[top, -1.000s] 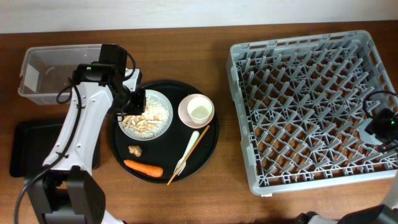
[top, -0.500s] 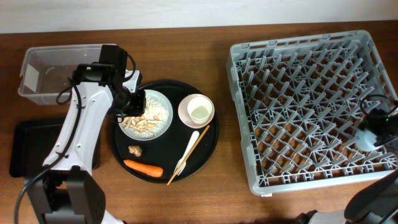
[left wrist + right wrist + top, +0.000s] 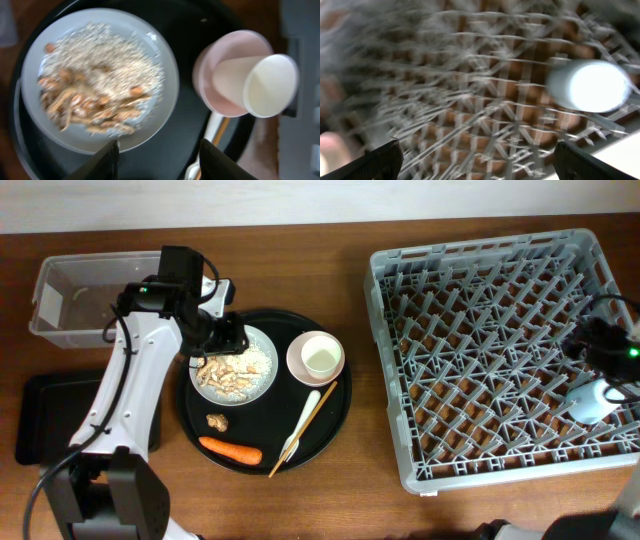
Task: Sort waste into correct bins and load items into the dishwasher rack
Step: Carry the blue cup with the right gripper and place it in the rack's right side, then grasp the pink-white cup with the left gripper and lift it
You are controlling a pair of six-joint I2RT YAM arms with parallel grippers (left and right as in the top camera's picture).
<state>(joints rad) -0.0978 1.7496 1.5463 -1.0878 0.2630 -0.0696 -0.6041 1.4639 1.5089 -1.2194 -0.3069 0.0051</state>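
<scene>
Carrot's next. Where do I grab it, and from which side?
I'd come straight down on the carrot, closing across its thicker part, toward the right. It lies flat, lengthwise left to right on the round black tray, long sides free; mind the brown lump just behind it.
</scene>
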